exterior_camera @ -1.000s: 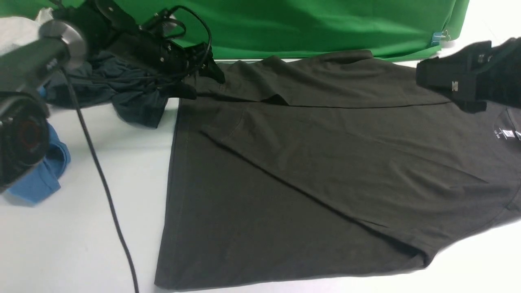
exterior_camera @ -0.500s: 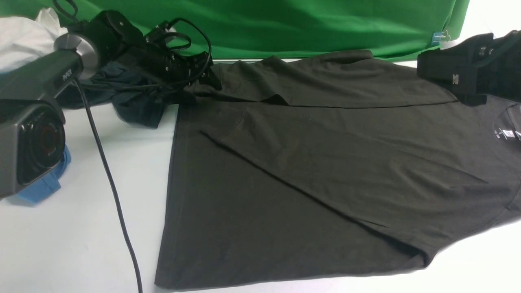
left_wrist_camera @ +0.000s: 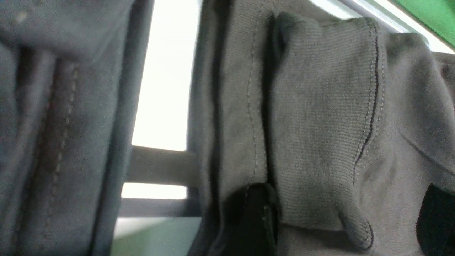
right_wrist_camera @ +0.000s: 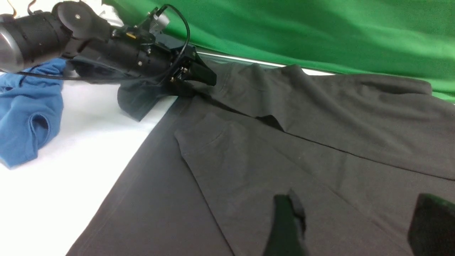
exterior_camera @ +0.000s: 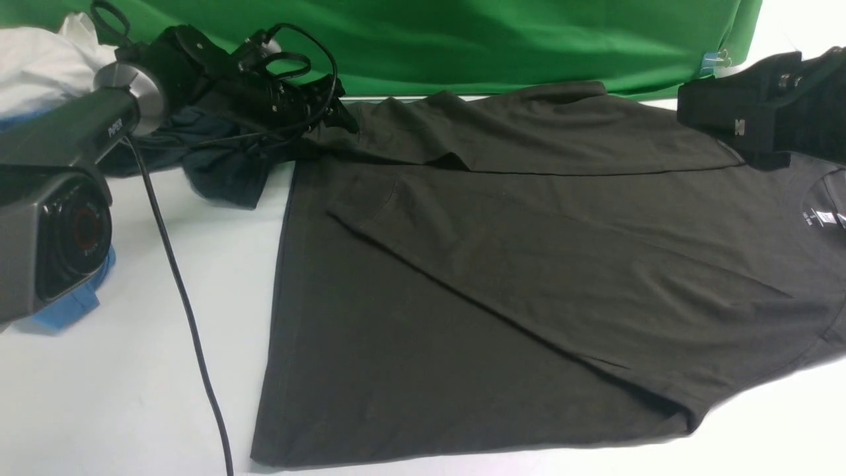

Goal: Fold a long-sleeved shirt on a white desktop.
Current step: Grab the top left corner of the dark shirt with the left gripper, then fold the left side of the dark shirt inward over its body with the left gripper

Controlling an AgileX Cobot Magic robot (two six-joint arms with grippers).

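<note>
- Front view: a dark long-sleeved shirt (exterior_camera: 429, 350) fills most of the frame from centre to right edge, spread on the white desktop (exterior_camera: 165, 396). One sleeve lies across the body from the right toward upper left, its cuff near the hem; the other runs along the top.
- At upper left, my left gripper (exterior_camera: 330, 134) is at the shirt's far hem corner. Over the last second its arm has reached farther in; the gripper dipped, then rose slightly.
- The left wrist view shows its fingers apart, with the ribbed cuff (left_wrist_camera: 312, 117) lying between them. I see no pinch on it.
- At upper right, my right gripper has settled slightly higher than a second ago. Its wrist view shows the fingers (right_wrist_camera: 286, 227) parted, holding nothing.
- The shirt has barely moved: only its hem edge beside the left gripper looks nudged. I judge both sleeves are laid in and the body fold remains.
- Next, I would close the left gripper on hem and cuff together. The dark garment (exterior_camera: 228, 175) beside it could get caught too.
</note>
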